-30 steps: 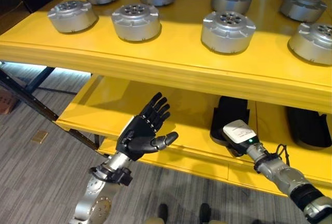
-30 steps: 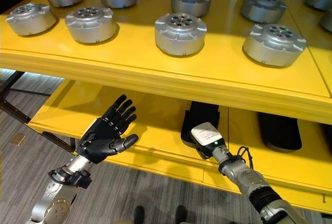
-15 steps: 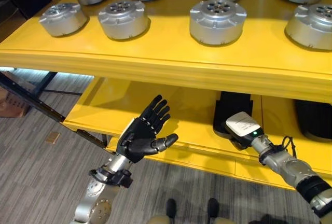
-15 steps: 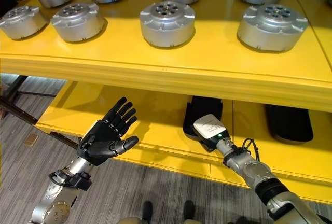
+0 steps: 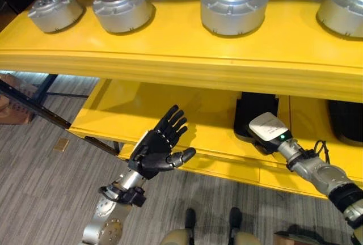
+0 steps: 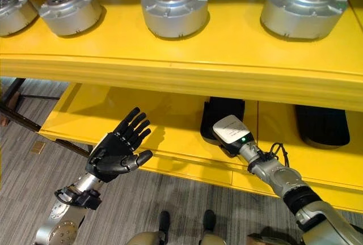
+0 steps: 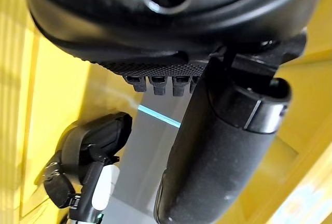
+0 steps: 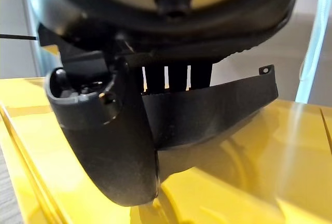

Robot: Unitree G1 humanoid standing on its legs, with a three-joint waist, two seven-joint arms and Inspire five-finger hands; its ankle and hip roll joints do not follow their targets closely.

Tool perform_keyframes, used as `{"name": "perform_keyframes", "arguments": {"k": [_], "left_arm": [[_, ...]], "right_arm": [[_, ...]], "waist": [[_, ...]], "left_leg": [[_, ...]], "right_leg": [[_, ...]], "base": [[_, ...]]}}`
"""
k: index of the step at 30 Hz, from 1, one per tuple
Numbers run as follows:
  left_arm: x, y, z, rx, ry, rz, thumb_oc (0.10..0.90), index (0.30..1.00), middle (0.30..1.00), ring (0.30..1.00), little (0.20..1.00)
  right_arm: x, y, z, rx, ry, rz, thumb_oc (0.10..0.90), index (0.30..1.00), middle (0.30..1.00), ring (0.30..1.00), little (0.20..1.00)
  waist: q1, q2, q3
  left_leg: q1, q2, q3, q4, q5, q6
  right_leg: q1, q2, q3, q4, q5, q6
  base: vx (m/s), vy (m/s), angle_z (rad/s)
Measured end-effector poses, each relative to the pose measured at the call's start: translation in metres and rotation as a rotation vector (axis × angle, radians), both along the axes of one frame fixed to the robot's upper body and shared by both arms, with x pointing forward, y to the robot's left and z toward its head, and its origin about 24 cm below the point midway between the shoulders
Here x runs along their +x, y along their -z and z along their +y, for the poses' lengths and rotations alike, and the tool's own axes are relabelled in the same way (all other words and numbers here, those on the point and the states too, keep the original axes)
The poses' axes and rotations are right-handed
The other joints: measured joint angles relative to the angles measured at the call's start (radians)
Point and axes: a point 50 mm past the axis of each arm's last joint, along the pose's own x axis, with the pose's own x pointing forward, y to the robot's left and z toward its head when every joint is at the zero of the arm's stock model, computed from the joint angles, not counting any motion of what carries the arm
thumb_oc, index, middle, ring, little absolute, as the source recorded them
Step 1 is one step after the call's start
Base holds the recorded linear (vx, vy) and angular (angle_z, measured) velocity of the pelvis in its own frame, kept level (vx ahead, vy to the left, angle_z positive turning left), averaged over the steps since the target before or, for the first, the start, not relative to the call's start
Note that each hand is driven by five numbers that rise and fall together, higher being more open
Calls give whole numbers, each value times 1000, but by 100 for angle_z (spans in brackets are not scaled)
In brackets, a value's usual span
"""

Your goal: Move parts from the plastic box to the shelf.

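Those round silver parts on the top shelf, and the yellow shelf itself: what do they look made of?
The round parts look like cast or machined metal, probably aluminium: matt silver-grey with soft highlights, crisp notched rims and a ring of drilled holes on top. The yellow shelf looks like painted or coated board or sheet metal: an even glossy yellow that reflects the parts; the core cannot be told.

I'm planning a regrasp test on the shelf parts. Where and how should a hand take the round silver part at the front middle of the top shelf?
Grip the silver part across its round side wall, coming from above or from the shelf's open front edge. It sits flat, face up, with clear yellow shelf on both sides, so fingers and thumb could likely straddle it.
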Motion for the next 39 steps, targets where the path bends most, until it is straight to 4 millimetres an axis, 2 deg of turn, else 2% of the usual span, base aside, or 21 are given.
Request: {"name": "perform_keyframes", "arguments": {"k": [6,22,26,31,39], "left_arm": [[2,-2,0,-36,-2,-5,900,1000,1000,1000,1000],[2,-4,0,-40,-5,-18,900,1000,1000,1000,1000],[2,-5,1,-44,-12,-26,900,1000,1000,1000,1000],[2,-7,0,-50,-15,-33,900,1000,1000,1000,1000],[1,-12,-1,-57,-22,-44,900,1000,1000,1000,1000]], "right_arm": [[7,-18,2,0,-25,-66,400,300,300,300,300],[8,-28,4,-50,-57,-110,400,300,300,300,300],[11,-43,-3,-47,-7,-179,400,300,300,300,300],[11,-67,8,-9,-47,-270,400,300,300,300,300],[10,-69,12,-22,-55,-252,400,300,300,300,300]], "waist": [[-12,17,30],[-9,17,31],[-9,27,40],[-11,33,44],[-9,33,44]], "left_leg": [[-28,2,1,8,6,-2],[-29,4,21,24,13,2],[-16,1,22,19,12,2],[-14,1,25,19,12,2],[-12,0,25,18,12,2]], "right_leg": [[-42,-1,4,36,-3,-4],[-54,-5,9,69,-21,-11],[-42,-7,10,65,-21,-7],[-40,-7,10,64,-23,-6],[-38,-8,10,64,-25,-4]], "base": [[-24,-10,0],[11,15,-1],[27,37,-1],[0,0,0],[0,0,0]]}}
